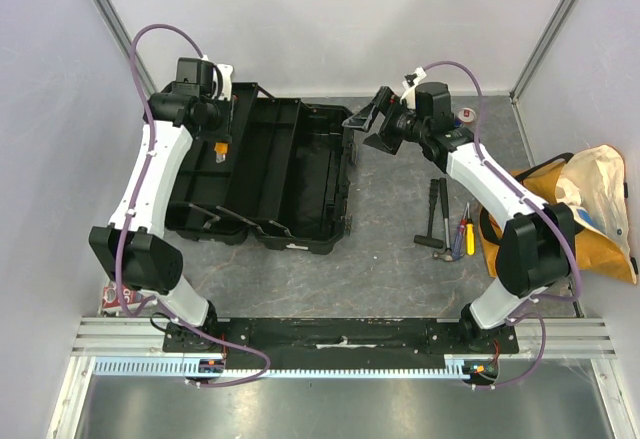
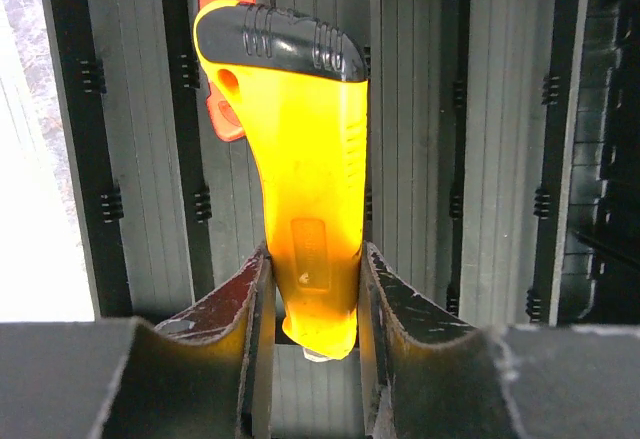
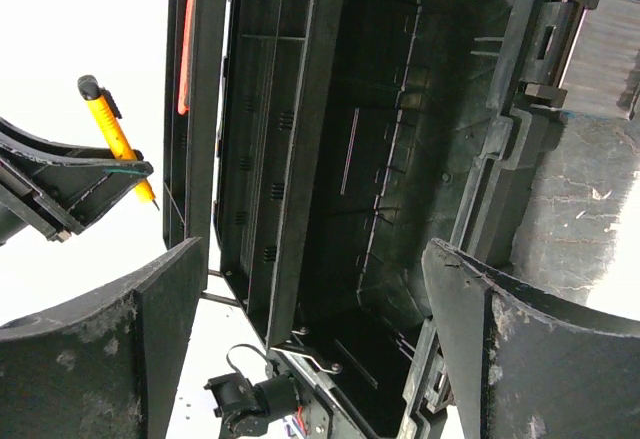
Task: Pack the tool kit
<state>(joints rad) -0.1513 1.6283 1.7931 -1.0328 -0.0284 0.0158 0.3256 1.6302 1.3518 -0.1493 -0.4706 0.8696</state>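
Observation:
The black toolbox (image 1: pixel 300 184) lies open at the table's centre-left, its lid folded out to the left. My left gripper (image 1: pixel 222 147) hangs over the lid side, shut on a yellow tool with a black end (image 2: pixel 300 159), which stands up between the fingers (image 2: pixel 235 304). Behind the tool are the lid's ribbed inside (image 2: pixel 480 159) and a red strip (image 2: pixel 225 49). My right gripper (image 1: pixel 368 124) is at the toolbox's far right corner, open and holding nothing, facing the empty tub (image 3: pixel 400 159). The same yellow tool (image 3: pixel 112 129) also shows in the right wrist view. A hammer (image 1: pixel 437 221) and screwdrivers (image 1: pixel 463 234) lie on the table right of the box.
A yellow-orange fabric bag (image 1: pixel 590 209) sits at the right edge beside the right arm. White walls close in the back and both sides. Metal hinge stays (image 3: pixel 320 354) cross the toolbox's near end.

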